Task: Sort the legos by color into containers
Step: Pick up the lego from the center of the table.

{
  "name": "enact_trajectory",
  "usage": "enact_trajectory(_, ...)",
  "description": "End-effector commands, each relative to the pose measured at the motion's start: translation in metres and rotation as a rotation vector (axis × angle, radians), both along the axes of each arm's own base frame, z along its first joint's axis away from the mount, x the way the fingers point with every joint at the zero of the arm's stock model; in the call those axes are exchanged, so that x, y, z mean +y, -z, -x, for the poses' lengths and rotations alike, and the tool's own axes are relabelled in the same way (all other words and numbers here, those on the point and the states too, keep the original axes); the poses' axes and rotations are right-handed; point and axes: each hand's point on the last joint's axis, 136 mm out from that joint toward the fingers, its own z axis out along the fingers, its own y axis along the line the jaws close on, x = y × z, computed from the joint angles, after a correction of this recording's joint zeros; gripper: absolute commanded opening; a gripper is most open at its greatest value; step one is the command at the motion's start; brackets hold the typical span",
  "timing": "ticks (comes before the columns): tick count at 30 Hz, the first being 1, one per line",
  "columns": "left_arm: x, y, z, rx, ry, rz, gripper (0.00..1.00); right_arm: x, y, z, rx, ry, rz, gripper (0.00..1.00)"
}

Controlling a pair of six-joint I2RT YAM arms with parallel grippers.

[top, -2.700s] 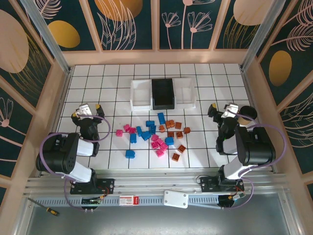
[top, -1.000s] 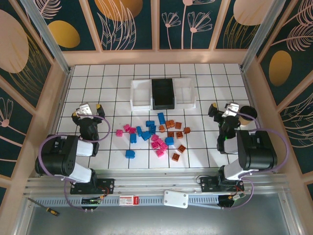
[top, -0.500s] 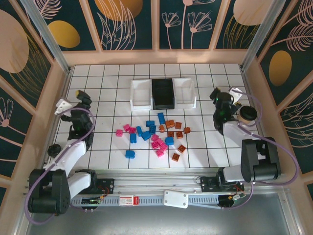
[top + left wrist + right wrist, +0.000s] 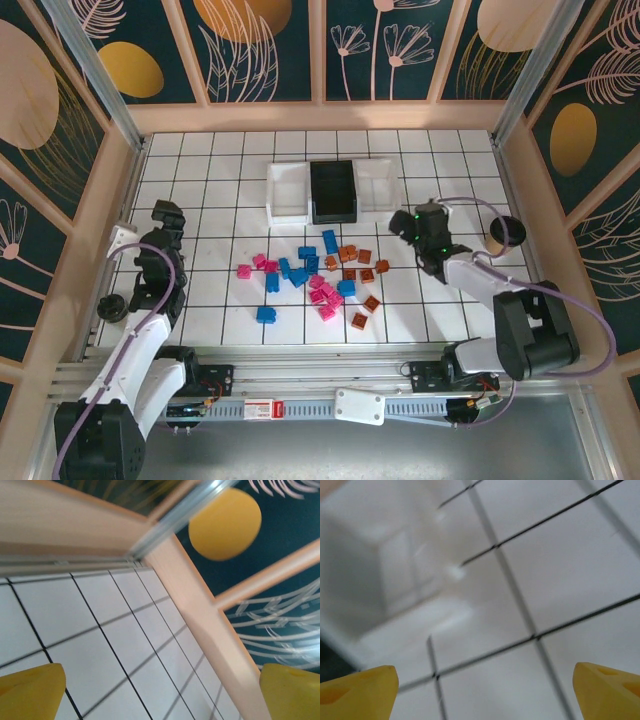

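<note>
Sorting is barely beginning: the legos [image 4: 315,275] are all lying scattered just in front of the black container [image 4: 333,190], which is sitting empty like its white neighbours [image 4: 285,195], while the left gripper [image 4: 165,214] and right gripper [image 4: 405,227] are hovering wide open, holding nothing.

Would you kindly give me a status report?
Left tool open, empty. Right tool open, empty. Legos piled mid-table, unsorted. Nothing blocking.

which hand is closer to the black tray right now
Right. The right hand is a short way to the right of the black tray and slightly nearer the robot. The left hand is much farther off to the tray's left.
</note>
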Motion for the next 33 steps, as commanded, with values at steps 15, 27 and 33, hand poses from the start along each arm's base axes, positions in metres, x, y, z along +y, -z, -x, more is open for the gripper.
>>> enact_trajectory(15, -0.075, 0.049, -0.007, 0.108, 0.436, 0.112, 0.99, 0.060, 0.041, 0.073, 0.159, -0.331, 0.107, 0.72)
enact_trajectory(27, -0.073, 0.047, -0.001, 0.100, 0.431, 0.110, 0.99, 0.062, 0.055, 0.067, 0.182, -0.333, 0.156, 0.62)
enact_trajectory(33, -0.076, 0.046, -0.001, 0.098, 0.444, 0.116, 0.99, 0.065, 0.057, 0.064, 0.181, -0.338, 0.155, 0.55)
